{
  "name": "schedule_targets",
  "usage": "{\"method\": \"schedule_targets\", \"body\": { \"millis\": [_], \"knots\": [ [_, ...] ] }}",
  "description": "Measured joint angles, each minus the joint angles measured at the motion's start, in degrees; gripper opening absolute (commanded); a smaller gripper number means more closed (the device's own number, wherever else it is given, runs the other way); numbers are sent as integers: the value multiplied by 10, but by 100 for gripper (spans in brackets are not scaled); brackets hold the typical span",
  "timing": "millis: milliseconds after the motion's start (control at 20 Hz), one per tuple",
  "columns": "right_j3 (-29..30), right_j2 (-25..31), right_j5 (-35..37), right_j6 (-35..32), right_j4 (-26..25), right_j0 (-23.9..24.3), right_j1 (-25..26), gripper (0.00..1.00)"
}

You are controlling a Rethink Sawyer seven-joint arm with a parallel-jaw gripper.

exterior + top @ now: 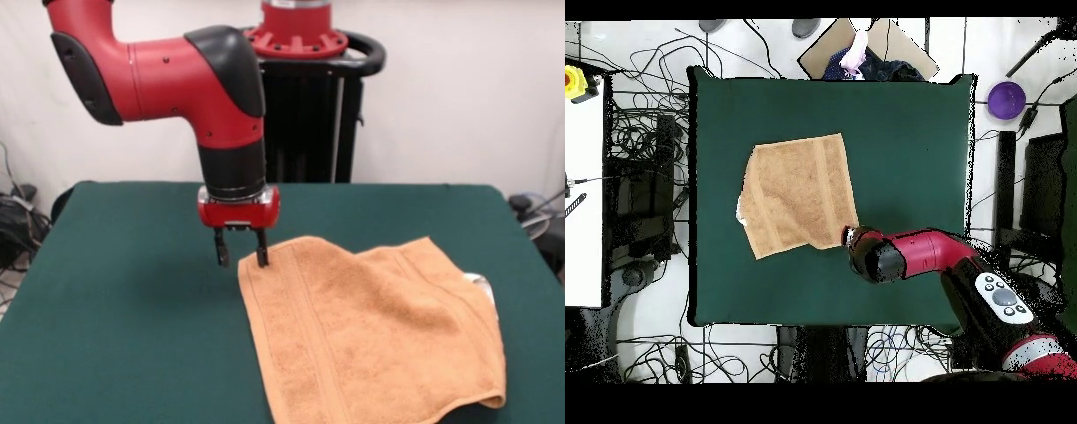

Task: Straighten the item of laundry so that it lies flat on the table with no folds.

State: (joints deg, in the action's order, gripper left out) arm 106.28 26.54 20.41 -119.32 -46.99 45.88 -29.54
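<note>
In the front view, the left part of the green table [115, 291] lay bare, with cables showing on the floor past its left edge. The red and black arm [177, 75] came in from the upper left, bent down at its black elbow, and ended in the hand [240, 249], which hung just above the table a little left of centre. Its two dark fingers [222, 246] stood apart with a plain gap between them and held nothing. The right finger was at the far left corner of the orange-tan towel [371, 340]; whether it touched the cloth could not be told. The towel spread from that corner toward the near right of the table, running off the picture's bottom edge. A woven band ran along its left side. On the right, part of the cloth was folded over onto itself, making a raised diagonal ridge, and a small white tag [479, 281] showed at the right edge. Behind the table stood the black pedestal [305, 124].

In the overhead view, the towel [797, 195] lay left of the table's centre, its lower left side doubled and ragged in outline. The arm [915, 255] reached in from the lower right, its end at the towel's lower right corner. A cardboard box with some cloth items showed at the top edge.
</note>
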Motion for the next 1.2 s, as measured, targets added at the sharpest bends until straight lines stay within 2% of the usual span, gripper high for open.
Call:
{"method": "schedule_targets", "body": {
  "millis": [1200],
  "knots": [
    [2, -3, 18, 0, 1, 4, -1, 100]
  ]
}}
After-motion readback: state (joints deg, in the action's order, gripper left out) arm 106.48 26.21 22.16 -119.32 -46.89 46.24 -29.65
